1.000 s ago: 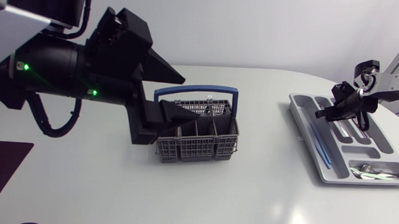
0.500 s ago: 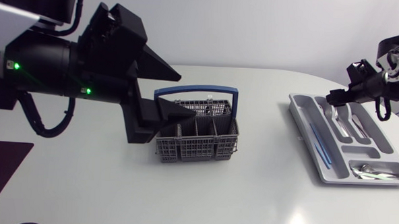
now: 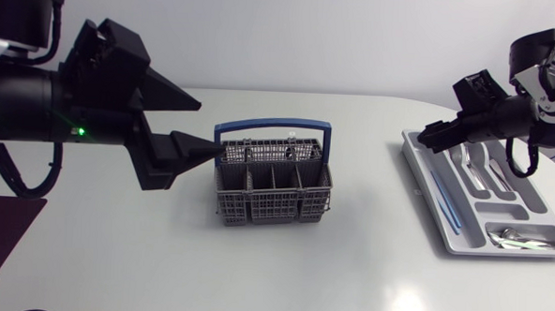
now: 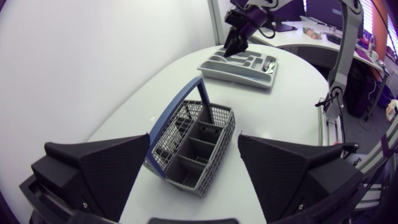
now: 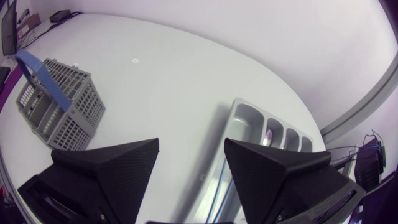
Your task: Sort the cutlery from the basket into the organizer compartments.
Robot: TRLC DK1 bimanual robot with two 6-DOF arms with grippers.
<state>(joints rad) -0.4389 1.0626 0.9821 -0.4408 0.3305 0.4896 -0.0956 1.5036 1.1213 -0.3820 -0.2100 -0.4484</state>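
1. A grey mesh basket [image 3: 274, 188] with an upright blue handle stood near the middle of the white desk [image 3: 347, 271]. It was split into several compartments; what lay inside could not be made out.
2. The grey organizer [image 3: 487, 193] lay well apart from the basket, at the desk's right side.
3. Silver cutlery [image 3: 479, 169] lay lengthwise in the organizer's middle compartments. A thin blue piece [image 3: 444, 202] lay in the long compartment on the side facing the basket. A few small shiny pieces [image 3: 518, 239] lay in the crosswise compartment at the near end.
4. The left end effector [image 3: 211, 127] hung just beside the basket's left end, pointing at it. Its fingers were spread wide and held nothing. In the left wrist view the basket showed ahead of it, between the two fingers and apart from both.
5. The right end effector [image 3: 431, 136] hung above the organizer's far corner on the basket side. Its fingers were spread and empty.
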